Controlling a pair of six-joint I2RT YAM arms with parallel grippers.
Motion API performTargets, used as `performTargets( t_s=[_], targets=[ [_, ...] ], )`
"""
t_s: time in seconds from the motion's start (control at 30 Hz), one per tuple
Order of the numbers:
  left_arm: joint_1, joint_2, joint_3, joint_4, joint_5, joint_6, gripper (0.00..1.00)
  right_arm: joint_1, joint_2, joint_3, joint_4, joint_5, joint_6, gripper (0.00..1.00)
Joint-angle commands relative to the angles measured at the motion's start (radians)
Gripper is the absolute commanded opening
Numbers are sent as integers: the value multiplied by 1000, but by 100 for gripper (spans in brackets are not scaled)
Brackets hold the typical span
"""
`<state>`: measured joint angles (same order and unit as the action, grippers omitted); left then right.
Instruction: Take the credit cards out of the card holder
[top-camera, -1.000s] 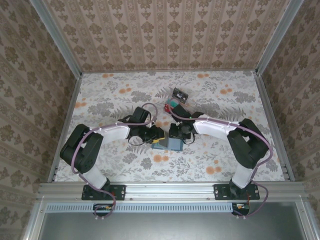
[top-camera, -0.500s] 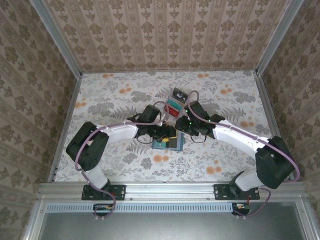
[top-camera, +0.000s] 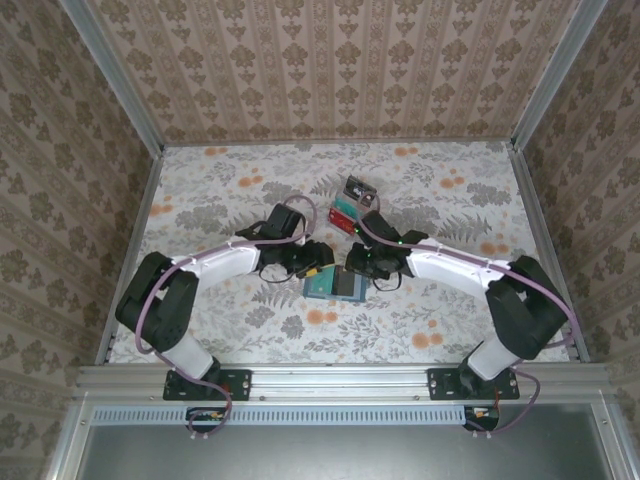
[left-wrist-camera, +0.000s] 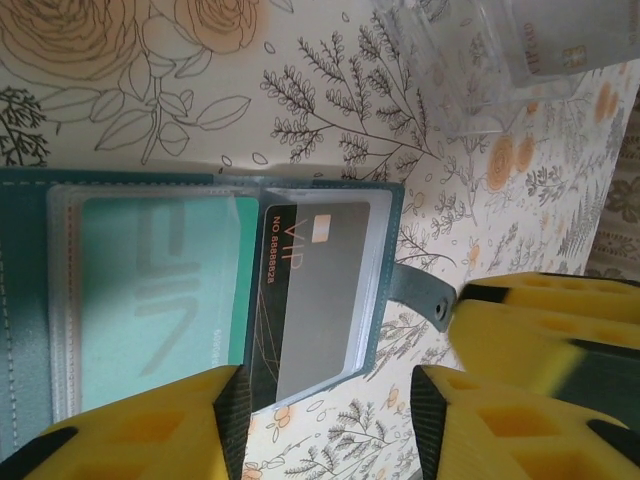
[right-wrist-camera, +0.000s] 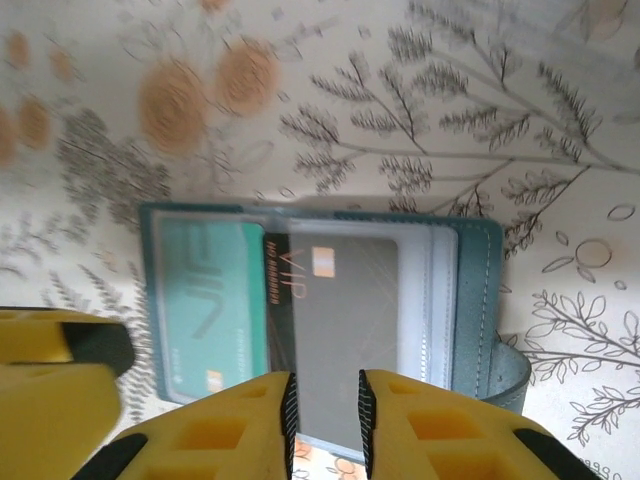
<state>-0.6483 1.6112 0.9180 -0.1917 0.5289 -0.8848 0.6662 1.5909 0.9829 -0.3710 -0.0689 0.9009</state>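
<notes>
Left gripper (left-wrist-camera: 325, 420) spread open at card holder's (right-wrist-camera: 480, 290) left side, likely to steady it; right gripper (right-wrist-camera: 325, 425) narrowed over grey card (right-wrist-camera: 345, 300), grip unclear.

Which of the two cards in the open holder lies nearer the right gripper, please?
The dark grey VIP card: its edge lies within the holder near the right gripper; the teal card sits sleeved.

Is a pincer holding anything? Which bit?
Cannot tell: the right pincer, jaws narrow, sits at the edge of the grey VIP card. The left pincer stands open, gripping nothing.
</notes>
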Motion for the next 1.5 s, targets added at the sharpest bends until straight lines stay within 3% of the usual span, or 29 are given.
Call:
performTargets(
  t_s=[0.0, 0.13, 0.47, 0.83, 1.3, 1.47],
  targets=[
    [-10, 35, 16, -27, 7, 11, 44, 9, 47, 33, -56, 12, -4, 27],
    [-13, 51, 44, -55, -16, 33, 40, 4, 110, 58, -91, -4, -17, 26],
    [-25, 130, 30, 52, 61, 12, 34, -5, 209, 71, -113, -6, -28, 25],
    [-21, 173, 21, 33, 40, 16, 34, -9, 243, 52, -118, 15, -25, 21],
    [-13, 188, 16, 169, 178, -11, 33, -10, 242, 46, -109, 1, -20, 21],
    [-2, 188, -17, 241, 221, -28, 26, -10, 242, 46, -109, 0, -19, 20]
  ],
)
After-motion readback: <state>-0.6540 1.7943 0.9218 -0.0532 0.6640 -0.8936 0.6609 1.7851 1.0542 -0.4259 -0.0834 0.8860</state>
